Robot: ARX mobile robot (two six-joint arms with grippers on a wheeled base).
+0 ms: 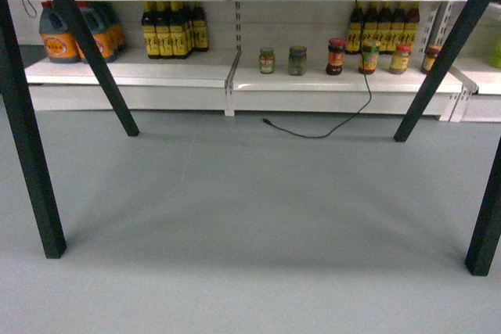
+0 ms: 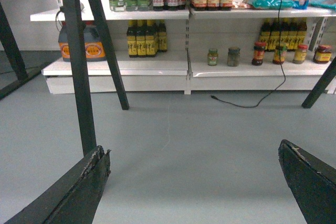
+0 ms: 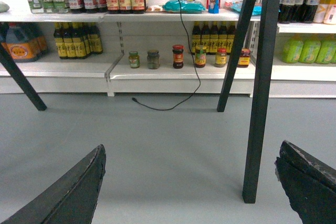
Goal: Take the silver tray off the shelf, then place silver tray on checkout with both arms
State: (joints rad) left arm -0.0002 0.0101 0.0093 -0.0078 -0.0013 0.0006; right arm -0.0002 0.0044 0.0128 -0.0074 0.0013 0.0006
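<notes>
The silver tray is out of view in all three views. The white shelf (image 1: 180, 70) runs along the back, its boards carrying bottles and jars. Only dark slanted legs (image 1: 31, 154) show from the checkout; its top is out of view. My left gripper (image 2: 192, 148) hangs open low over the grey floor, its worn black fingers (image 2: 89, 182) far apart with nothing between them. My right gripper (image 3: 191, 148) is open too, fingers (image 3: 310, 182) wide apart over bare floor. Neither gripper appears in the head view.
Dark soy bottles (image 1: 174, 30) and orange-labelled jugs (image 1: 59, 37) stand on the lower shelf board, small jars (image 1: 297, 60) to the right. A black cable (image 1: 313, 132) hangs down and trails on the floor. A dark leg (image 3: 260, 103) stands close ahead of the right gripper.
</notes>
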